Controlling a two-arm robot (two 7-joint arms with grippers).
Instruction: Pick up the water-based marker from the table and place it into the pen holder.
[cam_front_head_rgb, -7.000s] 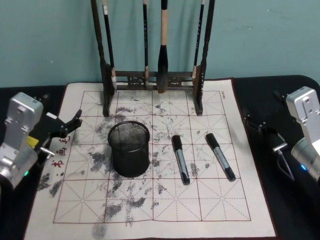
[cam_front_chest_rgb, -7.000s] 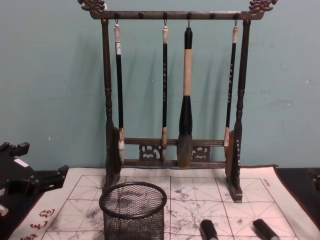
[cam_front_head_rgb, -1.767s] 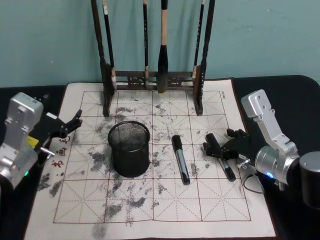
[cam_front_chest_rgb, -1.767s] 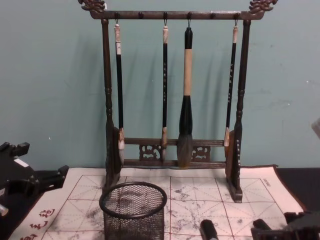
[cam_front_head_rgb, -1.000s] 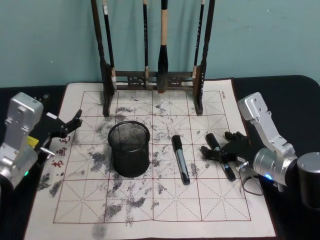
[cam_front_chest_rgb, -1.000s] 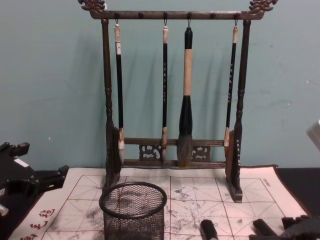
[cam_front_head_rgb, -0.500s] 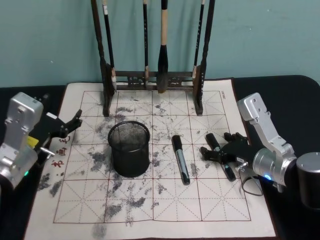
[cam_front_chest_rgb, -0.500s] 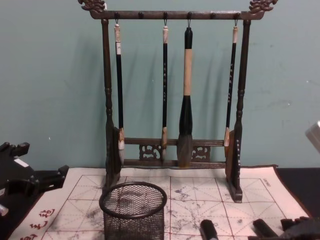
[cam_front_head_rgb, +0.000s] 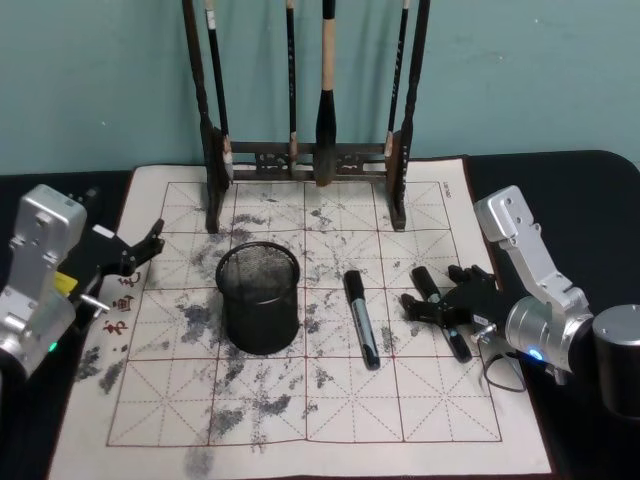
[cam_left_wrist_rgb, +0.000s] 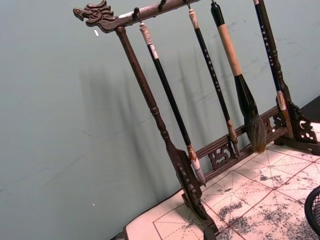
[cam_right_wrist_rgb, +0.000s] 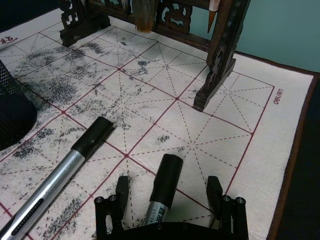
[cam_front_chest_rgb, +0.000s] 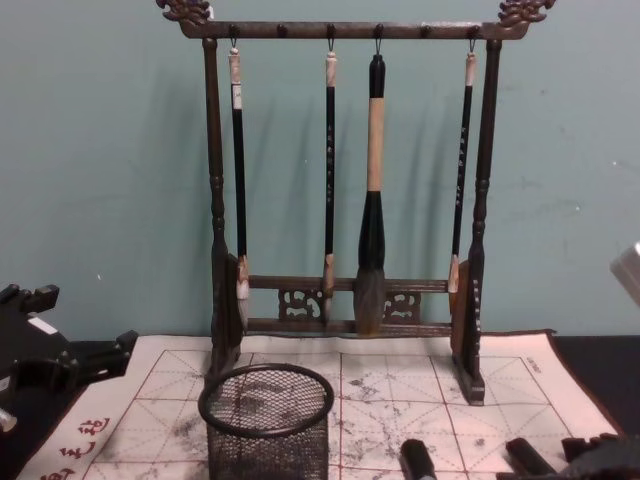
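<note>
Water-based marker (cam_front_head_rgb: 424, 281): it lies flat on the right part of the mat, its black cap toward the brush rack and its grey body toward the robot. It touches the mat and is not lifted.
Right gripper (cam_front_head_rgb: 437, 294): it is low over this marker, coming from the right side. The two fingers (cam_right_wrist_rgb: 121, 191) are spread, one on each side of the marker body, and they do not press it. In the right wrist view I see a gap between each finger and the marker.
Second marker (cam_front_head_rgb: 361, 318): it lies near, to the left of the first one and almost parallel to it, between the first marker and the holder.
Pen holder (cam_front_head_rgb: 260, 322): black mesh cup, upright on the mat, left of both markers and well apart from the right gripper.
Mat (cam_front_head_rgb: 440, 420): pale felt with red grid lines and many grey ink stains, on a black table (cam_front_head_rgb: 590, 200).
Brush rack (cam_front_chest_rgb: 478, 200): dark wood, at the far edge of the mat, four brushes hanging.
Left gripper (cam_front_head_rgb: 128, 238): it is parked at the left edge of the mat, apart from everything.
</note>
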